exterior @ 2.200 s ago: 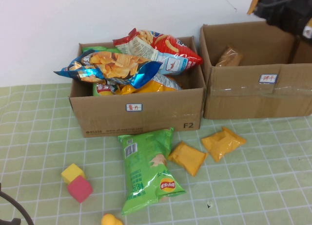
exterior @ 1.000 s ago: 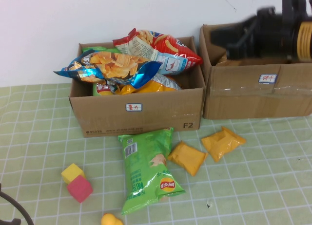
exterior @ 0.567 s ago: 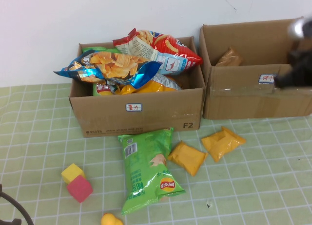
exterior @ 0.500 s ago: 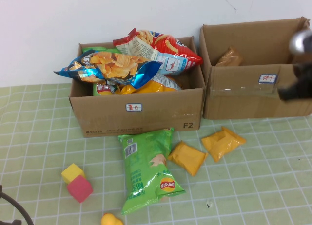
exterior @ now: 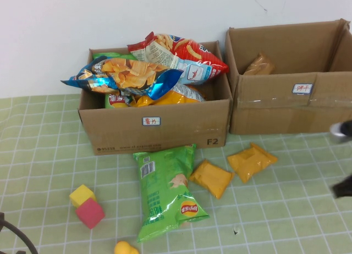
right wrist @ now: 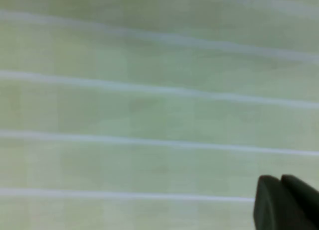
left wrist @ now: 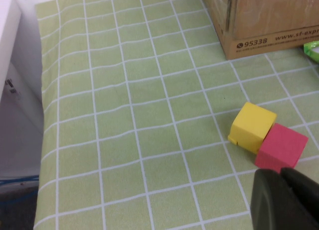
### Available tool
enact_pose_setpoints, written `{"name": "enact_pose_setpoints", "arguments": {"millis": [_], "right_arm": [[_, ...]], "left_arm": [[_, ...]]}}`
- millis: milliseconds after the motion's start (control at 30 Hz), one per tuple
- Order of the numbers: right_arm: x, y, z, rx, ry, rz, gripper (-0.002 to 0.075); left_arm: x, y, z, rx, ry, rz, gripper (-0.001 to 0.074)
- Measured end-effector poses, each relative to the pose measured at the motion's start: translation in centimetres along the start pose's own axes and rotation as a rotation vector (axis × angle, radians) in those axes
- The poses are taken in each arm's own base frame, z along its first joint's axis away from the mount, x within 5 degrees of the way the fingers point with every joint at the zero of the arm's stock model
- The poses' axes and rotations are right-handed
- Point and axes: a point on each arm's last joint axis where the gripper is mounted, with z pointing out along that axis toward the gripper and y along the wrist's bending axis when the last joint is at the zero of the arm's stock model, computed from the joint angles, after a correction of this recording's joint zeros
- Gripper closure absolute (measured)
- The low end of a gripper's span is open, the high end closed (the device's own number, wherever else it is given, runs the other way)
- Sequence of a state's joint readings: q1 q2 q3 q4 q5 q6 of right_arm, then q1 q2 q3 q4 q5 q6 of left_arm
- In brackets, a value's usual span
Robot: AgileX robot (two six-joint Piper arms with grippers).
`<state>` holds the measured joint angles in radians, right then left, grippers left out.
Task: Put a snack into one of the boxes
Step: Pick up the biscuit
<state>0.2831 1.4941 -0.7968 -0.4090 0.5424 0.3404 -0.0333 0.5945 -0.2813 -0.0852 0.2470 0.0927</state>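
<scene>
A: The right gripper [right wrist: 286, 202] has swung away from the right-hand box [exterior: 291, 108] and now sits low at the table's right edge, jaws pressed together, holding nothing.

B: So whatever it carried stays behind. There's a brown packet [exterior: 258, 64] resting inside that box.

A: That reads as a snack delivered, I'd judge. Meanwhile the green chip bag [exterior: 168, 191] and two orange packets [exterior: 212, 178] lie on the checked cloth [exterior: 44, 155] in front of the full left-hand box [exterior: 154, 127].

B: And the left gripper [left wrist: 286, 200]?

A: Parked low at the near left, jaws together, empty, well short of the yellow block [left wrist: 251, 126] and red block [left wrist: 280, 146].
</scene>
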Motion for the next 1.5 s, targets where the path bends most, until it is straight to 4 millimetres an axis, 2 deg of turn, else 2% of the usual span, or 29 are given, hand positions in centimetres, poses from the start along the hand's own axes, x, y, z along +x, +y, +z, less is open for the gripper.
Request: {"name": "enact_pose_setpoints", "arguments": {"millis": [133, 200, 367, 433, 500, 567, 667, 833, 933, 1133, 1300, 1400, 1500], "right_arm": [[-1.2, 2.1, -0.8, -0.243, -0.031, 0.063, 0.0728], [-2.1, 3.0, -1.3, -0.341, -0.110, 0.065, 0.0728], [-4.2, 5.4, -2.4, -0.398, -0.375, -0.099, 0.0727], [-4.8, 6.6, -2.2, -0.398, -0.422, -0.162, 0.0720], [-5.4, 7.5, -1.3, -0.403, -0.411, -0.197, 0.0697], [-6.1, 8.1, 0.0, -0.408, -0.386, -0.205, 0.0654], [-7.0, 8.9, 2.4, -0.411, -0.339, -0.201, 0.0533], [-8.0, 10.1, 5.8, -0.412, -0.284, -0.201, 0.0262], [-8.2, 10.4, 7.4, -0.403, -0.267, -0.205, 0.0204], [-8.0, 10.6, 10.1, -0.343, -0.280, -0.211, 0.0181], [-7.9, 10.7, 11.5, -0.306, -0.293, -0.234, 0.0181], [-7.7, 10.8, 12.3, -0.295, -0.286, -0.249, 0.0204], [-7.6, 10.9, 12.6, -0.294, -0.279, -0.255, 0.0266]], "left_arm": [[0.0, 0.0, 0.0, 0.001, -0.002, -0.004, 0.0737], [0.0, 0.0, 0.0, 0.001, -0.002, -0.004, 0.0737], [0.0, 0.0, 0.0, 0.001, -0.004, -0.004, 0.0737], [0.0, 0.0, 0.0, 0.001, -0.001, -0.004, 0.0737], [0.0, 0.0, 0.0, 0.001, -0.001, -0.004, 0.0738], [0.0, 0.0, 0.0, 0.001, -0.001, -0.006, 0.0738], [0.0, 0.0, 0.0, 0.001, -0.001, -0.006, 0.0737], [-0.1, 0.0, 0.0, 0.000, -0.014, -0.006, 0.0737], [-0.1, 0.0, 0.0, -0.001, -0.021, -0.006, 0.0737], [-0.1, 0.0, 0.0, -0.001, -0.021, -0.004, 0.0738], [-0.1, 0.0, 0.0, -0.002, -0.017, 0.002, 0.0737], [-0.1, 0.0, 0.0, -0.003, -0.017, 0.006, 0.0738], [-0.1, 0.0, 0.0, -0.004, -0.017, 0.006, 0.0737]]}}
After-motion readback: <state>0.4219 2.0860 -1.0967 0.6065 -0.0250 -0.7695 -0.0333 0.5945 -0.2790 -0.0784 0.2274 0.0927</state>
